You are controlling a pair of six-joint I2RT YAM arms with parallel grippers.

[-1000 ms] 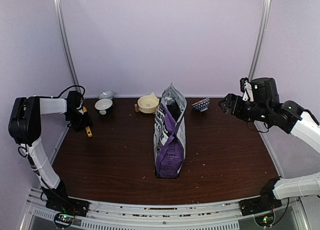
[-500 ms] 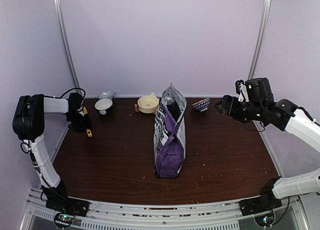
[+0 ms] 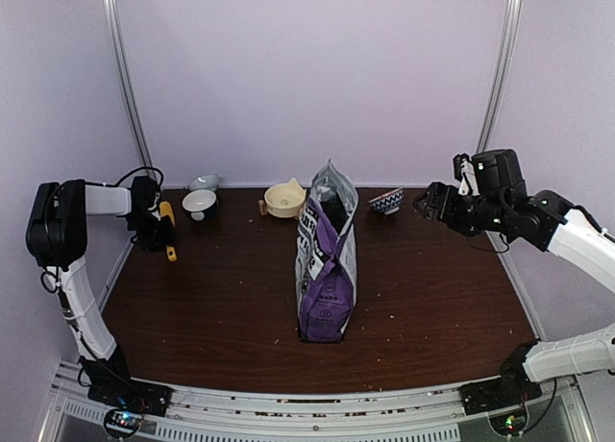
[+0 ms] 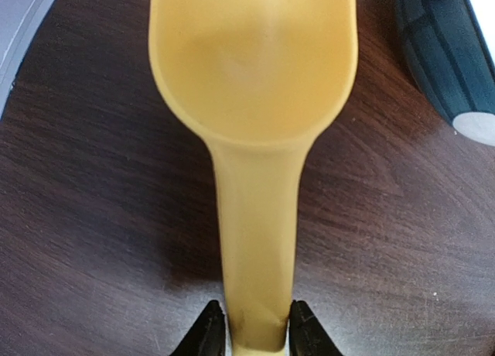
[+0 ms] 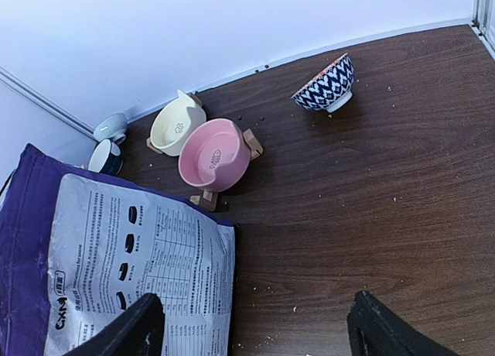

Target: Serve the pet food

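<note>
The purple pet food bag (image 3: 327, 269) stands upright and open-topped in the middle of the table. Its white back label shows in the right wrist view (image 5: 139, 271). No kibble inside it is visible. A yellow scoop (image 3: 168, 229) lies at the far left of the table. My left gripper (image 3: 154, 229) is down at it. In the left wrist view the fingertips (image 4: 210, 329) press both sides of the scoop's handle (image 4: 257, 240), and its bowl is empty. My right gripper (image 3: 424, 202) hangs open and empty above the table, right of the bag; it also shows in the right wrist view (image 5: 259, 325).
A cream bowl (image 3: 284, 199) and a pink bowl (image 5: 213, 153) on wooden stands sit behind the bag. A blue patterned bowl (image 3: 386, 201) is at the back right. A white-lined dark bowl (image 3: 199, 204) and a small pale cup (image 3: 203, 182) stand by the scoop. Crumbs dot the table.
My right arm has moved a little left and back, then stopped. My left gripper has shifted slightly at the scoop, closing on its handle.
</note>
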